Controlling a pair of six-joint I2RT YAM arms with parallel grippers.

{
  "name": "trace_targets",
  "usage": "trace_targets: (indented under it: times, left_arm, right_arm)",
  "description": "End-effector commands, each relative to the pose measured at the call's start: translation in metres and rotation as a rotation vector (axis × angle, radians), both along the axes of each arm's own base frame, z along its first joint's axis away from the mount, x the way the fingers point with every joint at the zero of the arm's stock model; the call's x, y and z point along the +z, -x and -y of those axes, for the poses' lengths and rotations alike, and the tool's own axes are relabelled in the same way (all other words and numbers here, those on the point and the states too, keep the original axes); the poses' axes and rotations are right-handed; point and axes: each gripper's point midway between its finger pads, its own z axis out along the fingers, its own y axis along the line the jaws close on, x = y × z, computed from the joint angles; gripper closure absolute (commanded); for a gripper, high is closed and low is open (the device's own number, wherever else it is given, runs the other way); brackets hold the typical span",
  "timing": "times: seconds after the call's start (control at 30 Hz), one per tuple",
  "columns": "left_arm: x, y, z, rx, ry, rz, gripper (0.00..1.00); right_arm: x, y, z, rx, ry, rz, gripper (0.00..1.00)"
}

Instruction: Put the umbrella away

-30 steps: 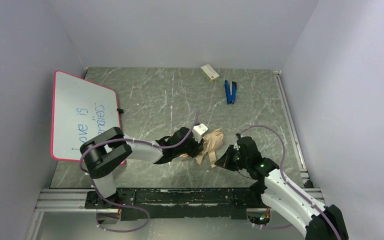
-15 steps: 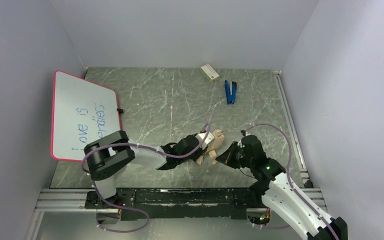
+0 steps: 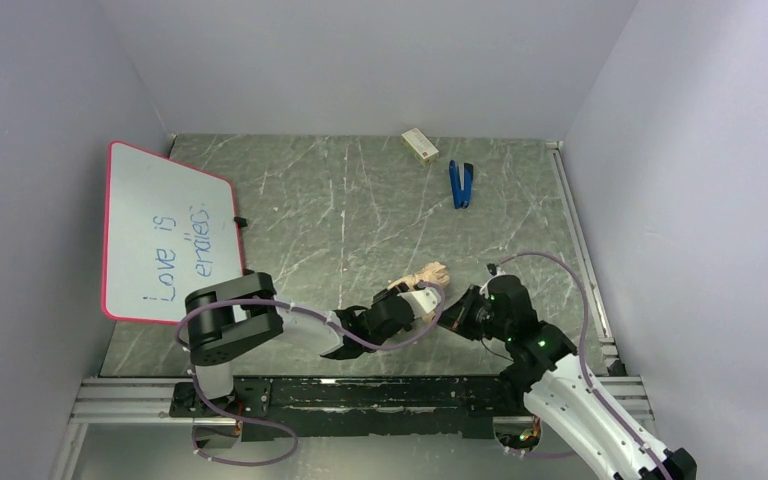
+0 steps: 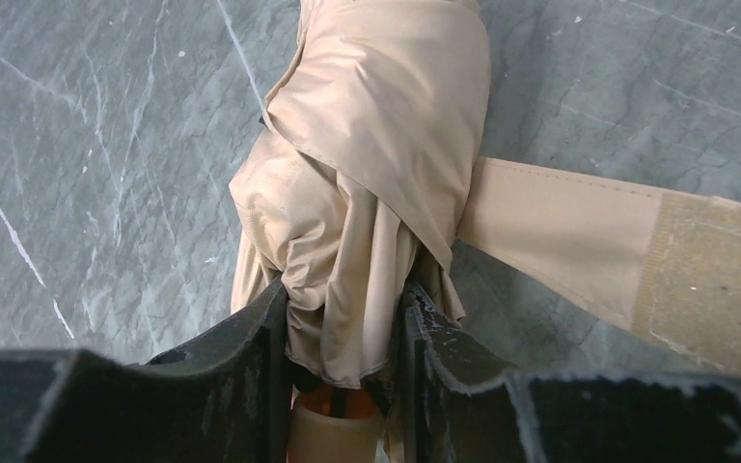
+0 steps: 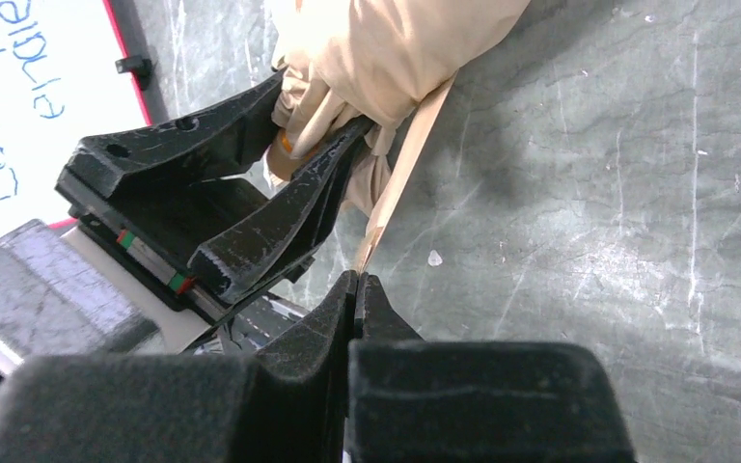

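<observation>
The folded beige cloth umbrella (image 4: 376, 145) lies on the grey marble desk (image 3: 360, 200), well apart from the pink-edged white board (image 3: 160, 230). The left hand (image 4: 343, 318) squeezes its bundle; the right hand (image 5: 357, 289) pinches its long tan strap (image 5: 410, 164). Best to pull the strap tight, then wrap it snugly.

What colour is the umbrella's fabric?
Beige-tan; the folded fabric compact umbrella shows best in the left wrist view.

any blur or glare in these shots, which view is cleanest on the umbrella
Left wrist: umbrella fabric sharp with a mild sheen, left gripper soft near the lens. Right wrist: right gripper blurred in the foreground, closure strap and table crisp, whiteboard bright, not blown out. Top external: even light, soft shadows, umbrella small.
</observation>
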Motion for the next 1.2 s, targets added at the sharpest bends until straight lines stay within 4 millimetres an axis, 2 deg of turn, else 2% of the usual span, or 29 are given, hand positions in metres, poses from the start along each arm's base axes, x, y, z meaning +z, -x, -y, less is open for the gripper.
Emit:
trace_targets:
  times: [0.0, 0.27, 0.43, 0.63, 0.8, 0.9, 1.07, 1.17]
  left_arm:
    - [-0.048, -0.008, -0.064, 0.104, -0.294, -0.004, 0.95]
    - [-0.053, -0.007, -0.066, 0.112, -0.296, -0.017, 0.95]
    - [-0.055, -0.007, -0.066, 0.108, -0.298, -0.018, 0.95]
    - [-0.055, -0.003, -0.067, 0.079, -0.289, -0.009, 0.95]
    - [-0.056, 0.006, -0.066, 0.032, -0.319, 0.027, 0.95]
    - [-0.058, 0.014, -0.063, 0.006, -0.332, 0.048, 0.95]
    - [-0.062, 0.027, -0.057, -0.042, -0.348, 0.072, 0.95]
    - [-0.063, 0.039, -0.052, -0.093, -0.379, 0.114, 0.95]
  right_arm:
    - [0.035, 0.012, -0.015, 0.104, -0.106, 0.073, 1.00]
    - [0.058, 0.017, -0.020, 0.116, -0.203, 0.134, 1.00]
    - [0.069, 0.012, -0.024, 0.085, -0.279, 0.159, 1.00]
    - [0.058, -0.010, -0.017, -0.080, -0.302, 0.131, 1.00]
    - [0.063, -0.028, -0.021, -0.146, -0.378, 0.150, 1.00]
    - [0.056, -0.038, -0.017, -0.200, -0.335, 0.128, 1.00]
    - [0.059, -0.057, -0.004, -0.287, -0.283, 0.188, 1.00]
    - [0.060, -0.063, -0.005, -0.296, -0.280, 0.206, 1.00]
